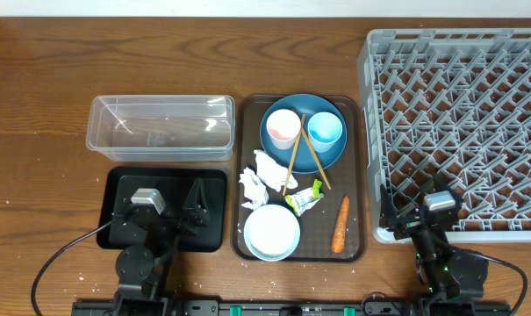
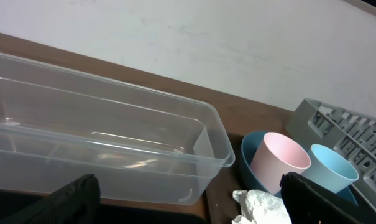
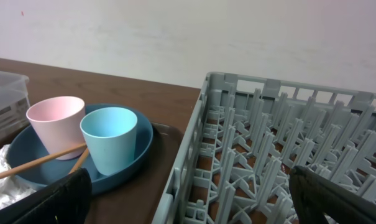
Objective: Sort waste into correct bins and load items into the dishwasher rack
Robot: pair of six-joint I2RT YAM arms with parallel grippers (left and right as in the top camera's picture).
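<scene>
Only from overhead are the bowl [image 1: 272, 233], the wrapper [image 1: 305, 198] and the carrot [image 1: 340, 224] seen, all three lying on the brown tray [image 1: 362, 175] by the tissues [image 1: 261, 175]. In the left wrist view the tub [image 2: 113, 106] is cut off at the left, and the plate [image 2: 250, 155] is largely hidden behind the pink cup [image 2: 278, 162] and blue cup [image 2: 329, 169] standing on it. Chopsticks [image 1: 293, 156] are laid across the plate. In the right wrist view the rack [image 3: 268, 124] is cut off at the right. The left gripper [image 2: 188, 186] is spread wide over the black tray, nothing held. The right gripper [image 3: 188, 183] is likewise released and empty, at the rack's near corner.
</scene>
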